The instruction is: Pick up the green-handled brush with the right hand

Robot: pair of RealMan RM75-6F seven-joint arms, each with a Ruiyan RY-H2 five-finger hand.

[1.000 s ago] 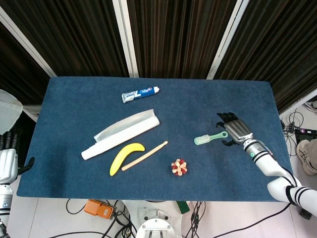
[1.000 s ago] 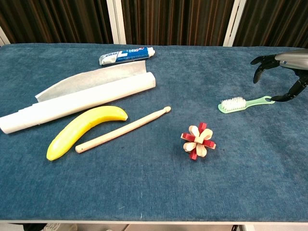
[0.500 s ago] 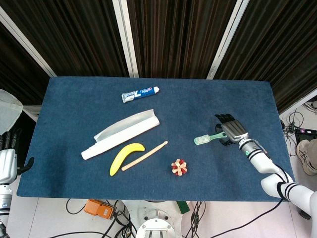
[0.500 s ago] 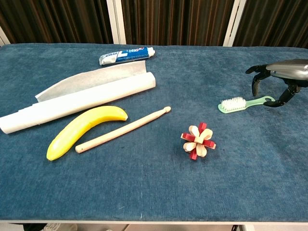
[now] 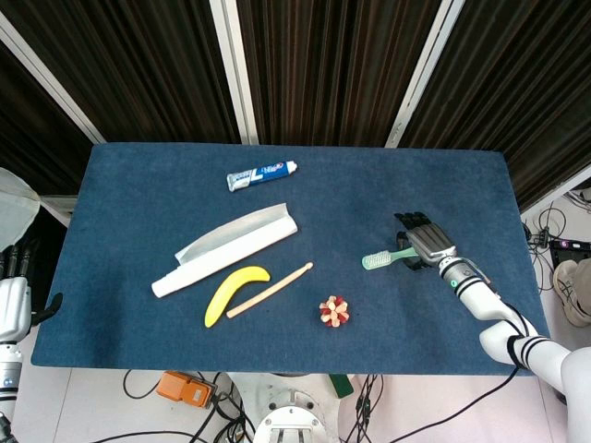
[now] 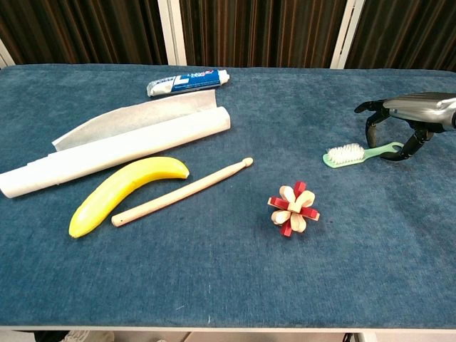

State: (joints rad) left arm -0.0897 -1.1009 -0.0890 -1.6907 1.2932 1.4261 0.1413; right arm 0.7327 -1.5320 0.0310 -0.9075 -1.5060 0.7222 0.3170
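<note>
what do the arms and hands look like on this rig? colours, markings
Right hand: metallic grey back, black fingers. Its arm is white with black bands near the elbend and a small green light at the wrist. Left hand, at the frame edge: light grey-white back, dark fingers, white arm below. No sleeves or loose cables visible on either.

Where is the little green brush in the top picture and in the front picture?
Head view: the green-handled brush lies right of center on the blue table, its handle end under the right hand.
Chest view: the green-handled brush is at the right, bristles pointing left, handle under the right hand.
Shared landmark: the red-and-cream wooden ball lies nearer the camera and to the left of the brush in both.
</note>
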